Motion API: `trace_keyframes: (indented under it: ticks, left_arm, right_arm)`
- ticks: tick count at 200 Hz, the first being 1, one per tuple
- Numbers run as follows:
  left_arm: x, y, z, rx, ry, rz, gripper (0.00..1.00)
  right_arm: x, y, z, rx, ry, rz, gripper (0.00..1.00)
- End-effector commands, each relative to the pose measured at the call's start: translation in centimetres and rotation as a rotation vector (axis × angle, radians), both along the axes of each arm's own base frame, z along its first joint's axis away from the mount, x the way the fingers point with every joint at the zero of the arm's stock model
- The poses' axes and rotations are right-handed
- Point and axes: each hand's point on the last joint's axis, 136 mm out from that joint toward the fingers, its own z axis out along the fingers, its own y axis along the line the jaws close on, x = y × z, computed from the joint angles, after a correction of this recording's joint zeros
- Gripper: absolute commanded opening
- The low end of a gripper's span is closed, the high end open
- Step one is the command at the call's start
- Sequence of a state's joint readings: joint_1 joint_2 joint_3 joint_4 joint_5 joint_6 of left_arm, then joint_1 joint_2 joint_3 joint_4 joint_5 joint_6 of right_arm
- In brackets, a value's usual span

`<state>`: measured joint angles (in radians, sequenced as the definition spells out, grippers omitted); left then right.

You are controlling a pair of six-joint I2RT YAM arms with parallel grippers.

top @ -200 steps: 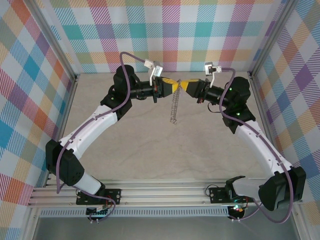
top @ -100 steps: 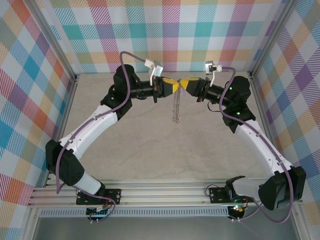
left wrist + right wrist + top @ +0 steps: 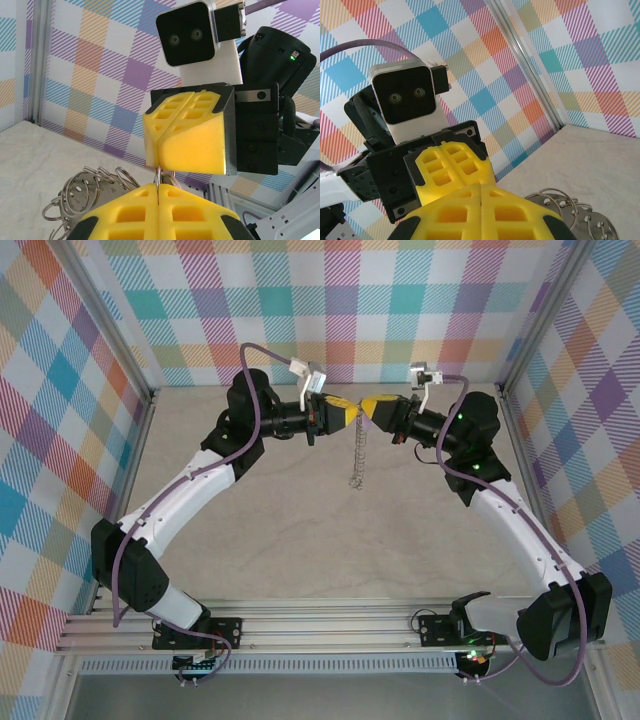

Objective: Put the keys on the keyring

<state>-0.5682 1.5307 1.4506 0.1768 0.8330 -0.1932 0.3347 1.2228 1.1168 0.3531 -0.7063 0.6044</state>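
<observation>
Top external: left gripper (image 3: 350, 409), yellow foam fingers, meets the right gripper (image 3: 367, 408) tip to tip. The keyring (image 3: 355, 455), a thin wire hoop strung with silvery metal links, hangs straight down below the left gripper.

Left wrist: left gripper (image 3: 157, 192) is closed, clamping the keyring's wire loop (image 3: 160, 174). The right gripper (image 3: 159, 151), just above it, is closed too, and the loop reaches its tips – grip there unclear. Silvery bunch (image 3: 82, 192) sits beside the left gripper.

Right wrist: right gripper (image 3: 481, 197) is pressed shut, directly facing the left gripper (image 3: 457, 167) – keyring bunch (image 3: 567, 212) lies beside them. No single key can be told apart.
</observation>
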Motion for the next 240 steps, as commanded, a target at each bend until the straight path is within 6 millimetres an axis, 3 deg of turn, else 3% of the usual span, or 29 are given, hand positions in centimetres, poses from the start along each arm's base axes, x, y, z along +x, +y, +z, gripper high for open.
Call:
trace_keyframes:
  ticks: [1,103,240]
  left_arm:
    - [-1.5,0.0,2.6,-0.04,-0.071,-0.041,0.0]
    - [-1.7,0.2,2.4,-0.033,-0.081,-0.033,0.0]
    - [-0.5,0.7,3.4,-0.114,-0.097,0.054,0.0]
  right_arm:
    - [0.7,-0.5,-0.3,-0.008,0.0,-0.04,0.0]
    - [1.0,-1.7,-1.0,-0.008,0.026,-0.081,0.0]
    - [0.4,-1.2,-2.7,-0.006,0.09,-0.02,0.0]
